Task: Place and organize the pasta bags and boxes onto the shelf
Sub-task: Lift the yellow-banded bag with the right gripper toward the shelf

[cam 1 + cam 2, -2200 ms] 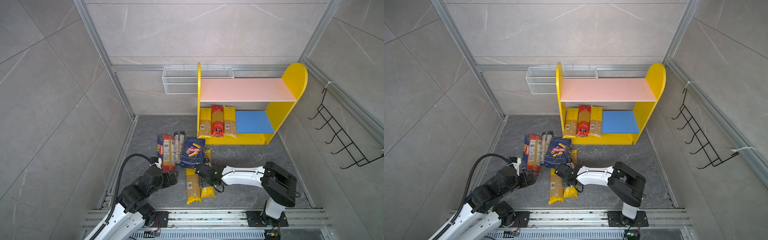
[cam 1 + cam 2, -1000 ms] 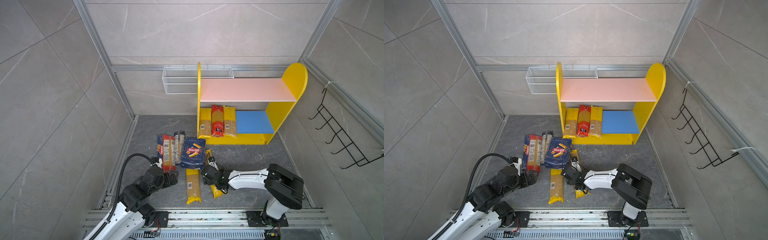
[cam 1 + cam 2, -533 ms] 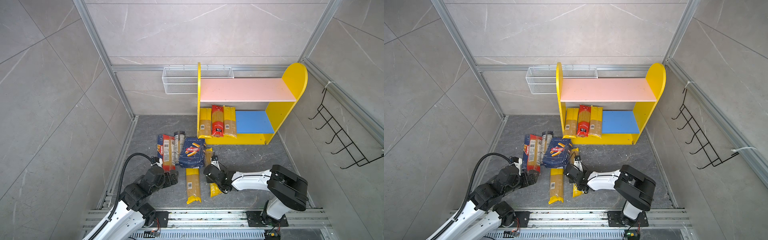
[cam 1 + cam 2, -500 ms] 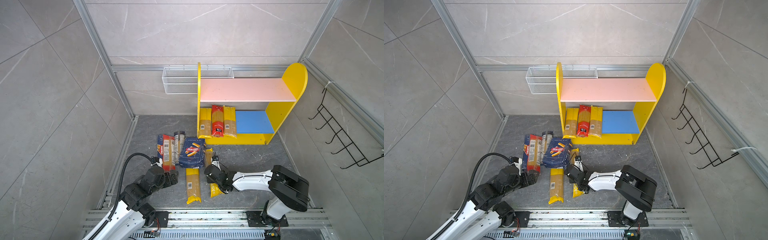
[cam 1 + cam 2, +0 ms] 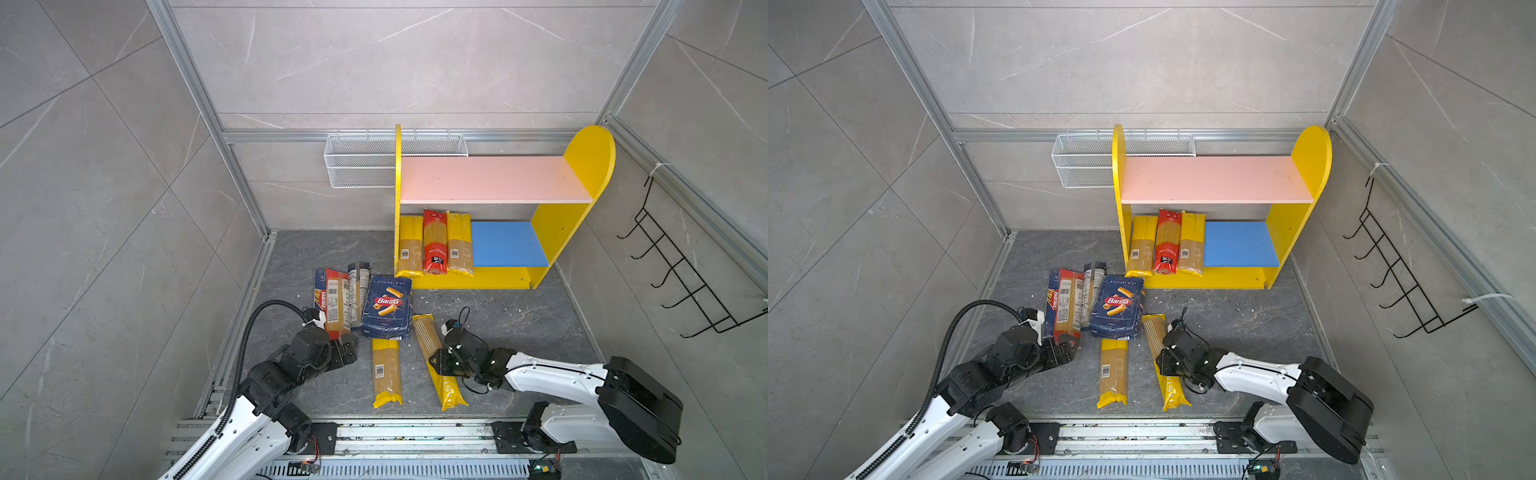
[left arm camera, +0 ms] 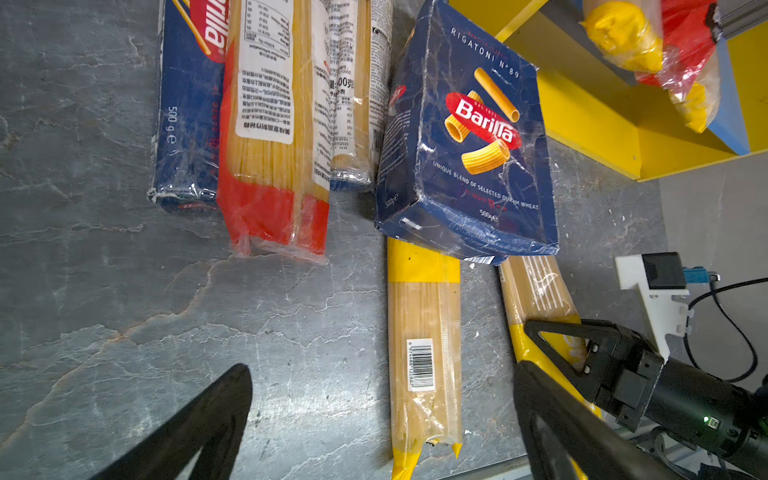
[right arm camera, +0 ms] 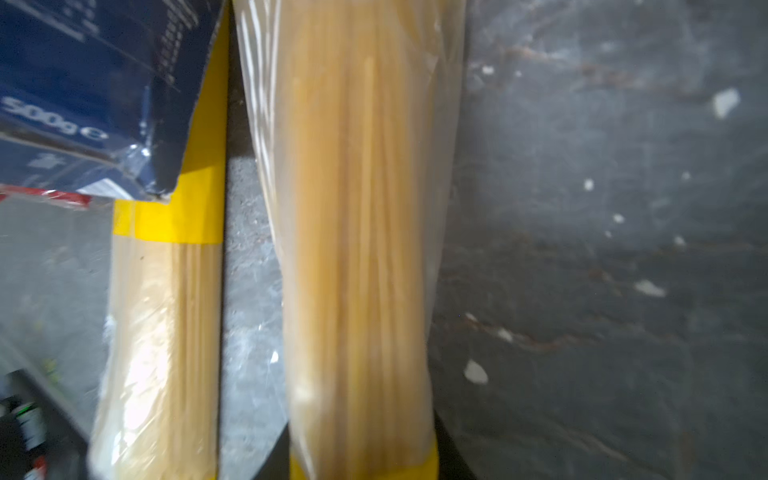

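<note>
My right gripper (image 5: 440,361) is shut across the middle of a yellow bag (image 5: 428,336) lying slanted on the floor; the right wrist view shows its dark fingers (image 7: 451,451) on both sides of the bag (image 7: 361,249). A second yellow bag (image 5: 386,372) lies beside it, its far end under the rigatoni box (image 5: 387,305). Left of that box lie a dark bag (image 5: 358,291), a red-and-clear bag (image 5: 337,303) and the spaghetti box (image 5: 322,293). My left gripper (image 5: 347,349) stands open and empty at the red bag's near end. The shelf (image 5: 490,178) holds three bags (image 5: 434,241) on its blue board.
A white wire basket (image 5: 361,166) hangs on the back wall left of the shelf. A black hook rack (image 5: 681,282) hangs on the right wall. A metal rail (image 5: 415,432) runs along the front edge. White crumbs dot the grey floor.
My right gripper has closed on the yellow bag after moving right, away from the rigatoni box; the bag has swung away from its neighbour. The left arm has not moved.
</note>
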`<state>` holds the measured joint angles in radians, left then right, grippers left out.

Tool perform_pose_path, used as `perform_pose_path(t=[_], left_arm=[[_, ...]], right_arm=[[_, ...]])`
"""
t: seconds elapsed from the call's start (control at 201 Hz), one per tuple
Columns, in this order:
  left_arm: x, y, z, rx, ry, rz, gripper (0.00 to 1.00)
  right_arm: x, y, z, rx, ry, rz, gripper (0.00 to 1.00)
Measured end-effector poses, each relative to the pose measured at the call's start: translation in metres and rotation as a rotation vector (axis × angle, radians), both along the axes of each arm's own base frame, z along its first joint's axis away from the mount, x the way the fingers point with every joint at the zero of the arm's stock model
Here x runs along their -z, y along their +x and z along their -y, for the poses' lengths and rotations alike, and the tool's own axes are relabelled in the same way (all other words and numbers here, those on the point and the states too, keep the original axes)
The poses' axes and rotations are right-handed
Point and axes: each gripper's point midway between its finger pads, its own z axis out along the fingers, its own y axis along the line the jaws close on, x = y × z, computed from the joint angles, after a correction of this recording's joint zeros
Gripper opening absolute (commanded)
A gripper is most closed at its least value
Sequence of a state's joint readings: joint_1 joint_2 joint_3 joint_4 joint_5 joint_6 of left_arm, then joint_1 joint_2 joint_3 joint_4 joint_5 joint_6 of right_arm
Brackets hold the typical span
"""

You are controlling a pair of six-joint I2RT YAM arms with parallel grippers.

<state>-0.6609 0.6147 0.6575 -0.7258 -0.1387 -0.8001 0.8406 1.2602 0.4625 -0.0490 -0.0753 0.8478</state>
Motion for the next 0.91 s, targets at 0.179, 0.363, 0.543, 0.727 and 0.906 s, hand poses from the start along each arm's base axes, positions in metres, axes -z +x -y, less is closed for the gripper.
perform_pose_path(t=[0.179,0.363,0.543,0.727,0.906], left_arm=[[-0.016,0.008,0.006,0.008,-0.001,0.014,1.0],[-0.025,0.017,0.013,0.016,0.01,0.013,1.0],[-0.027,0.026,0.021,0.024,0.013,0.017,1.0],[-0.033,0.032,0.025,0.034,0.019,0.026,1.0],[-0.053,0.036,0.028,0.044,0.005,0.07,1.0]], right_arm=[[-0.019,-0.012,0.012,0.009,0.083,-0.072,0.18],[-0.052,-0.021,0.02,0.003,0.198,-0.085,0.18],[-0.087,-0.021,0.028,0.017,0.276,-0.067,0.19],[-0.116,-0.013,0.028,0.037,0.392,-0.077,0.19],[-0.134,0.009,0.025,0.087,0.542,-0.132,0.19]])
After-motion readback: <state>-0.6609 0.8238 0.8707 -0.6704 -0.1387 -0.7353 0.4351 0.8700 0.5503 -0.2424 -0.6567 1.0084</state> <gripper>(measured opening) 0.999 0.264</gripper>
